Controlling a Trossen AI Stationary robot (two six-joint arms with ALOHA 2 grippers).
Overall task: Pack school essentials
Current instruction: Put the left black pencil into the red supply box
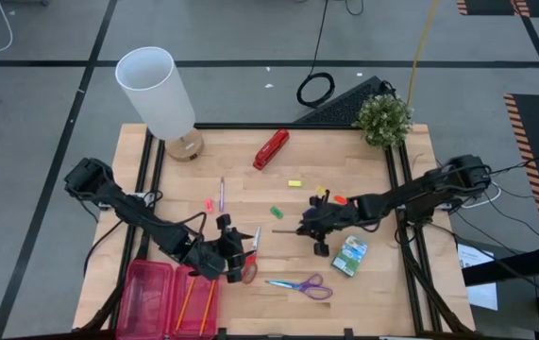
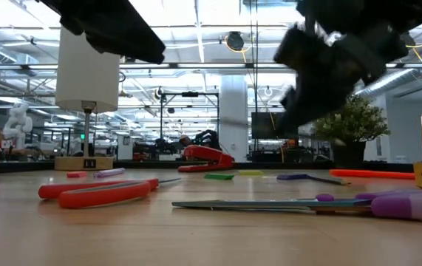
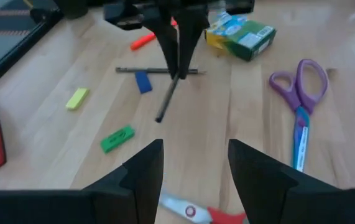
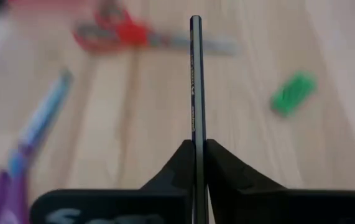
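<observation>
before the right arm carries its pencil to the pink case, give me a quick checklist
1. Right pincer shut on the dark pencil: ok.
2. Pencil lifted off the table: ok, it hangs in the air in the low view.
3. Pink case open, two orange pencils inside: ok.
4. Path clear: not ok, left pincer hangs open over the red scissors beside the case.
5. Room left in the case: cannot tell.

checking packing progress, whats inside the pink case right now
The pink case lies open at the table's front left. Its right half holds two orange pencils. The left half looks empty, though its lower part is cut off by the picture's edge.
</observation>
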